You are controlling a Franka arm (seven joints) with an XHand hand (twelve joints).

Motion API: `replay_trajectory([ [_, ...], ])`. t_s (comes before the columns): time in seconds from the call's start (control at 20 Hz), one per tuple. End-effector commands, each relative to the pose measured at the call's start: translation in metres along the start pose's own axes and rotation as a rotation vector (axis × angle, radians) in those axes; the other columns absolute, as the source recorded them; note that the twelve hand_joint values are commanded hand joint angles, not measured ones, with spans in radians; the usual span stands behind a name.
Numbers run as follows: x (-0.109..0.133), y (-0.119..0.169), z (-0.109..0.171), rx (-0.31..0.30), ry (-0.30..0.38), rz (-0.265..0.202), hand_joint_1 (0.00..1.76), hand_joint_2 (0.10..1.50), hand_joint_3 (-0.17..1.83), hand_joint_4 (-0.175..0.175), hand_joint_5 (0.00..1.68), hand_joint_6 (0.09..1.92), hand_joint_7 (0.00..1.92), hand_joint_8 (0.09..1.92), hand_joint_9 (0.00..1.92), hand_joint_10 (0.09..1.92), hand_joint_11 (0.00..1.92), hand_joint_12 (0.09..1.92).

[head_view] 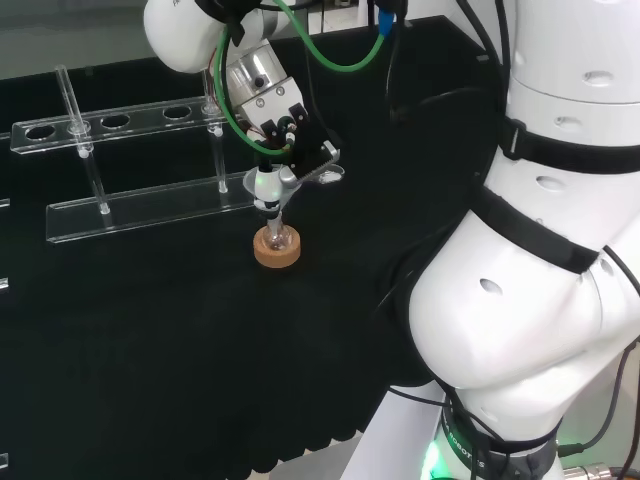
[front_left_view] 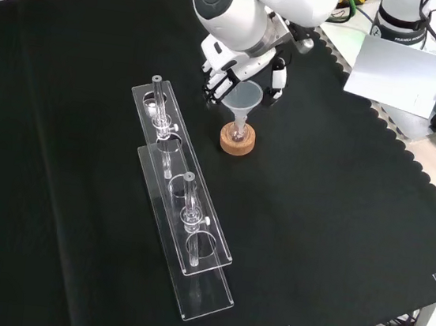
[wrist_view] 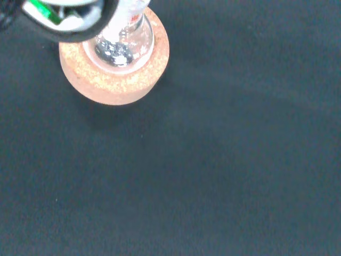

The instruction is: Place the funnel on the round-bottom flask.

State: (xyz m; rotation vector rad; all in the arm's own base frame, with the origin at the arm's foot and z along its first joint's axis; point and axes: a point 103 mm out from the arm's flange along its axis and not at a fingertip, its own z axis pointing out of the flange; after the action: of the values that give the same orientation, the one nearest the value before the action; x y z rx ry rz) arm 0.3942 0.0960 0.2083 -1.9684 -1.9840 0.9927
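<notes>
Funnel [front_left_view: 243, 102] sits stem-down in the round-bottom flask [front_left_view: 237, 134] on its cork ring [front_left_view: 236, 142]; your hand [front_left_view: 227, 73] has fingers open around the funnel's rim.

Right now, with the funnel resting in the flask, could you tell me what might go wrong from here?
1. The clear plastic funnel sits with its stem at the neck of the small round-bottom glass flask; if it is off-centre, it could tip out.
2. The flask merely sits in a cork ring stand, so a sideways nudge from the black and white hand could topple it.
3. The clear acrylic tube rack stands close by in the front view; a wide retreat might clip it.
</notes>
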Motion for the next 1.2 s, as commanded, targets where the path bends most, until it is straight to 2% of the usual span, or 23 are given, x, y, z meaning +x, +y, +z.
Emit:
replay_trajectory([
  [0.05, 0.0, -0.003, 0.0, 0.049, 0.001, -0.022, 0.75, 0.6, 0.5, -0.034, 0.17, 0.09, 0.01, 0.21, 0.08, 0.77, 0.07, 1.55],
  [0.15, 0.001, -0.004, 0.0, 0.042, -0.005, -0.027, 0.71, 0.59, 0.46, -0.036, 0.09, 0.09, 0.0, 0.09, 0.02, 0.75, 0.02, 1.57],
  [0.35, -0.002, -0.008, 0.0, 0.012, 0.0, -0.032, 0.66, 0.61, 0.37, -0.039, 0.01, 0.09, 0.0, 0.09, 0.0, 0.63, 0.0, 1.56],
  [0.45, -0.005, -0.012, -0.002, -0.029, 0.014, -0.031, 0.65, 0.63, 0.33, -0.039, 0.0, 0.09, 0.0, 0.09, 0.0, 0.61, 0.0, 1.55],
  [0.6, -0.015, -0.021, -0.009, -0.123, 0.045, -0.038, 0.62, 0.62, 0.31, -0.039, 0.0, 0.09, 0.0, 0.09, 0.0, 0.6, 0.0, 1.55],
  [0.8, -0.04, -0.038, -0.024, -0.223, 0.146, -0.052, 0.59, 0.64, 0.26, -0.048, 0.07, 0.09, 0.05, 0.09, 0.06, 0.76, 0.05, 1.57],
  [0.9, -0.056, -0.046, -0.034, -0.263, 0.155, -0.047, 0.6, 0.65, 0.25, -0.05, 0.12, 0.09, 0.1, 0.09, 0.13, 0.78, 0.09, 1.56],
  [0.95, -0.064, -0.049, -0.037, -0.278, 0.166, -0.043, 0.6, 0.66, 0.24, -0.05, 0.15, 0.09, 0.12, 0.11, 0.16, 0.77, 0.1, 1.55],
  [1.1, -0.088, -0.054, -0.046, -0.271, 0.224, -0.057, 0.63, 0.68, 0.2, -0.05, 0.2, 0.09, 0.11, 0.4, 0.24, 0.73, 0.14, 1.52],
  [1.2, -0.101, -0.055, -0.049, -0.274, 0.232, -0.048, 0.64, 0.69, 0.2, -0.049, 0.22, 0.09, 0.09, 0.55, 0.27, 0.72, 0.16, 1.51],
])
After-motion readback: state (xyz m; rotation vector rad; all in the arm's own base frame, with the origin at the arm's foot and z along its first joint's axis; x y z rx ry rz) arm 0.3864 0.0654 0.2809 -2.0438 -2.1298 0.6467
